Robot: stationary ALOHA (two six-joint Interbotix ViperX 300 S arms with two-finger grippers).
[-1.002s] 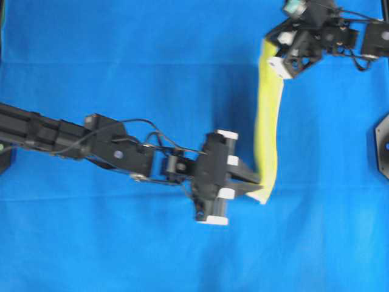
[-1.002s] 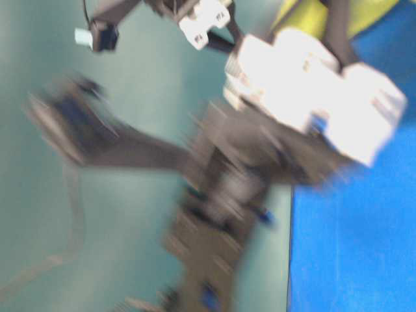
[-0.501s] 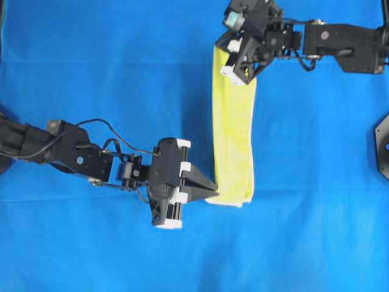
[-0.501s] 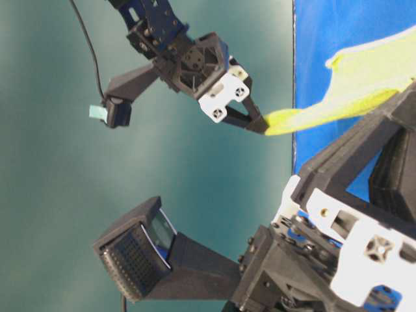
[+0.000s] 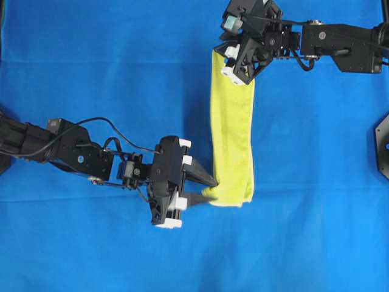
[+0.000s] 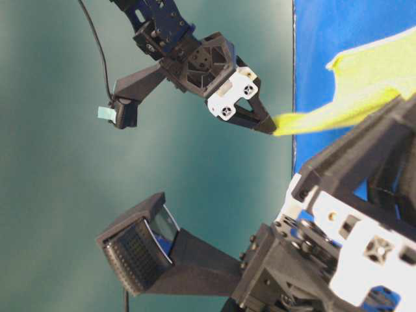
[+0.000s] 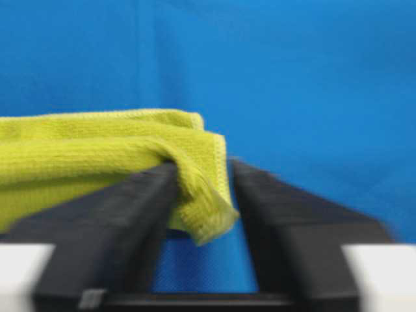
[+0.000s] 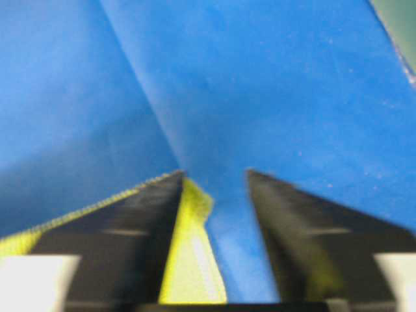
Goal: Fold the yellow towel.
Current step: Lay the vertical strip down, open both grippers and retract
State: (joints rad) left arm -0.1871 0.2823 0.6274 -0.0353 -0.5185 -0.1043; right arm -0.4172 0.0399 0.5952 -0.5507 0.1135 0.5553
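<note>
The yellow towel (image 5: 233, 131) lies as a long narrow strip on the blue worktop (image 5: 109, 73). The left end effector (image 5: 209, 187) has its fingers spread, a corner draped loosely between them. The right end effector (image 5: 238, 68) looks released too, though the view is blurred. Both need to back clear before the next fold.

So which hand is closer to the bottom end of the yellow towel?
Left. The left hand straddles the yellow towel at its bottom corner; the right hand is at the far top end.

yellow towel (image 5: 233, 128), blue table cloth (image 5: 109, 67)
</note>
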